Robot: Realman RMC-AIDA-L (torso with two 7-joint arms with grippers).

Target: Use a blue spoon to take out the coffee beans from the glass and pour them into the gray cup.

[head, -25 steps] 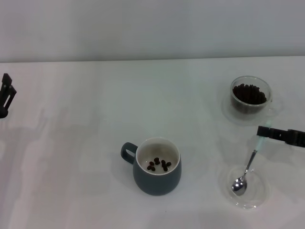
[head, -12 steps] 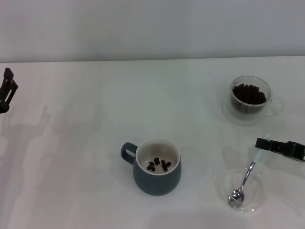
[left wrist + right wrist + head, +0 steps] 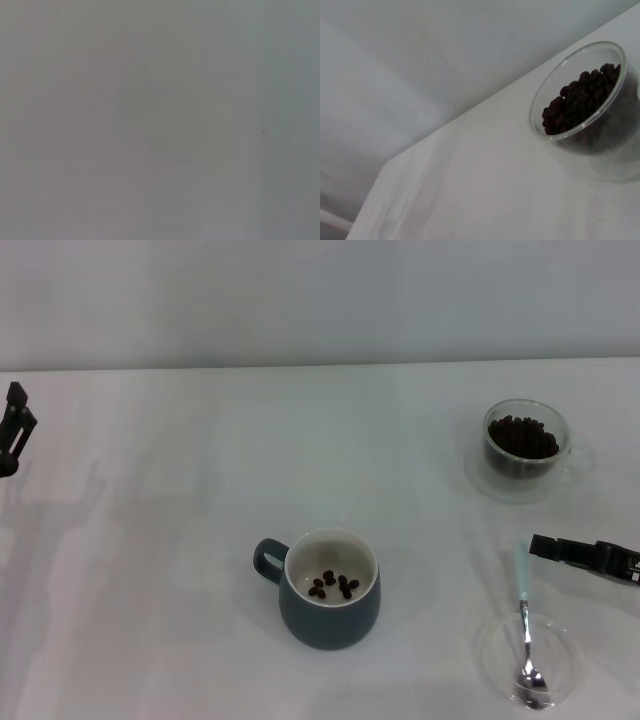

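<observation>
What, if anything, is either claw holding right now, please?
Nothing: the blue spoon lies in the clear dish, apart from the right claw; left claw holds nothing.

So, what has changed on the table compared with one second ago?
The blue spoon moved toward the near edge, its bowl resting in the clear dish. The right gripper also came nearer and now appears apart from the handle. Gray cup, glass and left gripper barely changed.
</observation>
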